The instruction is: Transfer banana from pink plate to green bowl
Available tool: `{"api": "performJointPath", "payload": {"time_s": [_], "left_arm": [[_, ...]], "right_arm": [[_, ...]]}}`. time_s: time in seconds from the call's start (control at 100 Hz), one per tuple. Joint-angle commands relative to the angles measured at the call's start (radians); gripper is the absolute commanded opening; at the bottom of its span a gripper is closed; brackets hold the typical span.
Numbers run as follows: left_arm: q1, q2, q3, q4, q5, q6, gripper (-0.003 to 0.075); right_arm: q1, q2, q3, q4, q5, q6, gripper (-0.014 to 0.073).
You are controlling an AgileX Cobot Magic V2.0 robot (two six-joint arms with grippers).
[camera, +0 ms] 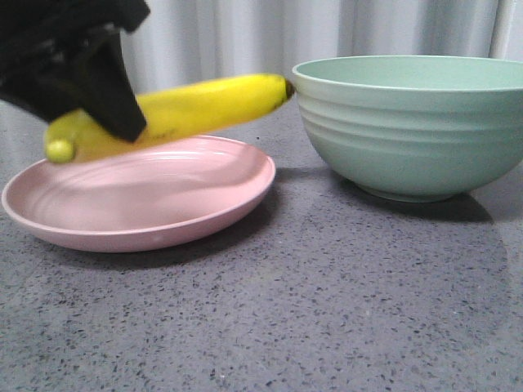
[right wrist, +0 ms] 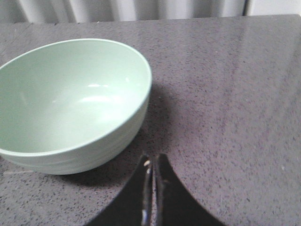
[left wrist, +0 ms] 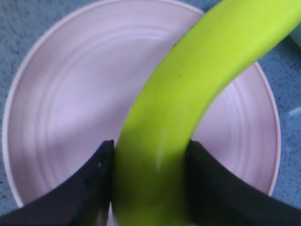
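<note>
The curved yellow banana (camera: pixel 204 104) is clamped by the left gripper (left wrist: pixel 149 188) above the shallow pale-pink plate (camera: pixel 139 233) near the left edge of the speckled grey stone bench (camera: pixel 343 302). The ridged mint-green bowl (camera: pixel 413 131) is set toward the right edge, before pale curtains (camera: pixel 245 33). The right gripper (right wrist: pixel 151 188) is pressed closed on nothing.

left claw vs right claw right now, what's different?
The left claw is shut on the banana, fingers pressed to both its sides; the right claw holds nothing, its fingers almost together. The left claw hangs over the pink plate, banana lifted clear of it; the right claw sits over bare table beside the green bowl. Both have black fingers.
</note>
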Motion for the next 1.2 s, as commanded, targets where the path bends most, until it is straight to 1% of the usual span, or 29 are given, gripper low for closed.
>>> {"api": "performJointPath", "payload": {"time_s": [0.0,0.05,0.1,0.17,0.18,0.19,0.26,0.32,0.47,0.56,0.7,0.79,0.96,1.06,1.19], "left_arm": [[-0.006,-0.049,-0.073,0.02,-0.029,-0.001,-0.0019],[-0.006,-0.058,-0.095,0.038,-0.024,-0.001,-0.0019],[-0.006,-0.069,-0.116,0.056,-0.014,-0.001,-0.0019],[-0.006,-0.089,-0.141,0.101,-0.007,0.008,-0.0019],[-0.009,-0.092,-0.143,0.109,-0.007,0.011,-0.0019],[-0.009,-0.094,-0.147,0.112,-0.007,0.022,-0.0019],[-0.012,-0.107,-0.166,0.114,-0.002,0.093,-0.0019],[-0.012,-0.113,-0.179,0.11,0.007,0.14,-0.0019],[-0.032,-0.113,-0.196,0.11,0.026,0.265,-0.0019],[-0.072,-0.113,-0.196,0.112,0.02,0.332,-0.0019],[-0.132,-0.113,-0.196,0.138,0.011,0.357,-0.0019],[-0.158,-0.113,-0.196,0.146,0.008,0.359,-0.0019],[-0.188,-0.113,-0.197,0.151,0.008,0.361,-0.0019],[-0.191,-0.113,-0.197,0.151,0.008,0.361,-0.0019],[-0.191,-0.113,-0.197,0.149,0.01,0.361,-0.0019]], "right_arm": [[0.029,0.04,-0.088,-0.014,-0.018,-0.052,-0.0058],[0.054,0.062,-0.136,-0.01,0.018,-0.077,-0.0025],[0.084,0.088,-0.183,0.005,0.06,-0.113,0.0029],[0.134,0.13,-0.255,0.036,0.115,-0.18,0.0131],[0.144,0.144,-0.27,0.044,0.125,-0.193,0.016],[0.15,0.144,-0.277,0.048,0.129,-0.2,0.016],[0.21,0.2,-0.356,0.082,0.178,-0.26,0.0251],[0.255,0.247,-0.423,0.091,0.213,-0.305,0.0285],[0.366,0.399,-0.614,0.091,0.339,-0.415,0.0294],[0.431,0.503,-0.712,0.086,0.417,-0.424,0.0294],[0.529,0.667,-0.872,0.062,0.536,-0.424,0.0294],[0.571,0.754,-0.955,0.061,0.594,-0.424,0.0294],[0.616,0.9,-1.096,0.061,0.694,-0.422,0.03],[0.627,0.955,-1.14,0.056,0.704,-0.422,0.0317],[0.631,0.99,-1.151,-0.036,0.706,-0.422,0.0318]]}}
